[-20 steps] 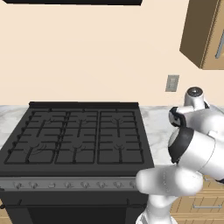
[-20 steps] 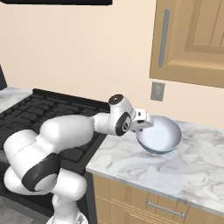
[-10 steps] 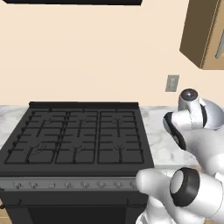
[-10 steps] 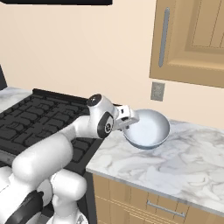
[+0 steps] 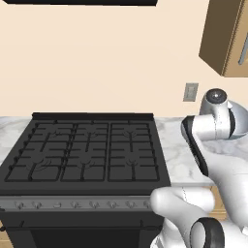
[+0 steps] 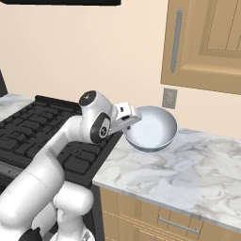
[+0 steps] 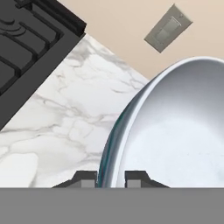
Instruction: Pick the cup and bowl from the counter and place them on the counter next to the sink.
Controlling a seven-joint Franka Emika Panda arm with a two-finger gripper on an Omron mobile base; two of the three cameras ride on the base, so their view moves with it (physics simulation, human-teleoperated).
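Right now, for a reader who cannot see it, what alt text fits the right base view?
The white arm's tool grips the rim of a pale grey bowl, holding it tilted and lifted above the white marble counter. A black gas stove lies to the left, with a wooden wall cabinet and a grey wall outlet behind.

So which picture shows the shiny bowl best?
The right base view: the whole bowl shows there, tilted and lifted above the counter, with the pincer on its rim. The hand view shows part of its rim and inside close up.
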